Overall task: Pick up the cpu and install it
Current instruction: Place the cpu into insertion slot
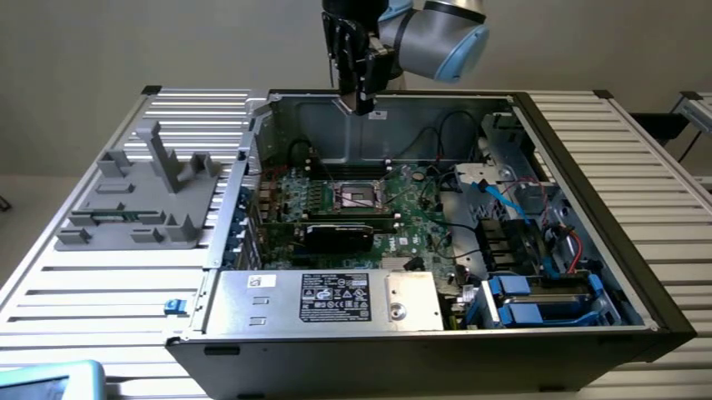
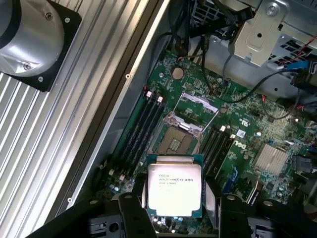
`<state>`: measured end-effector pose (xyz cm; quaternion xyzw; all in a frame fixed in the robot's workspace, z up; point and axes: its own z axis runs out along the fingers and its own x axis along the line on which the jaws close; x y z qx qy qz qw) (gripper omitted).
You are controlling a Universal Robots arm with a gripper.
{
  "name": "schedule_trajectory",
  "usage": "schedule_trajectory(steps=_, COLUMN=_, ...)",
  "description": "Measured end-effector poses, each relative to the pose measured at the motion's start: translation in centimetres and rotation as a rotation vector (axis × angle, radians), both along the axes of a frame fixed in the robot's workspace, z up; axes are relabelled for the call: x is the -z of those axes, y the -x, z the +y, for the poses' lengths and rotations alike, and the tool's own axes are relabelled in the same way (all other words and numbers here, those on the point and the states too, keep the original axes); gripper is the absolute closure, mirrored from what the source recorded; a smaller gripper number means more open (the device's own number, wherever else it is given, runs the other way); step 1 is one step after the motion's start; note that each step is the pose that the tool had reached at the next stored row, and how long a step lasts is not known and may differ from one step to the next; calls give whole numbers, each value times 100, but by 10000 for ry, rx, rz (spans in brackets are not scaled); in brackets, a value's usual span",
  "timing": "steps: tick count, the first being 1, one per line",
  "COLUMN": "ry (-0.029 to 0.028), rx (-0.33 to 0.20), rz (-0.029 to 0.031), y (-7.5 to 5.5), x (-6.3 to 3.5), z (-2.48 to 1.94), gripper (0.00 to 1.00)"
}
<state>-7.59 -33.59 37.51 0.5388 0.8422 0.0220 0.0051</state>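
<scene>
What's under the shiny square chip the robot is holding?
Below the flat silver square cpu, held in the black gripper, lies the green circuit board with its open metal-framed socket. The board directly beneath is covered.

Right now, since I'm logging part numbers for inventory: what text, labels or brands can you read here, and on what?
"DELL": white print on the green motherboard.
On the cpu: dark printed lines, too blurred to read.
On the black label of the silver power supply: too small to read.
</scene>
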Motion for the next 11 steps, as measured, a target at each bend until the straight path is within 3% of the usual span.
schedule_trajectory(steps=3, ry=0, rx=52, rz=-1, y=0, x=0, z=0, gripper=45)
schedule_trajectory(steps=11, ry=0, rx=1363, rz=0, y=0, x=4, z=0, gripper=45)
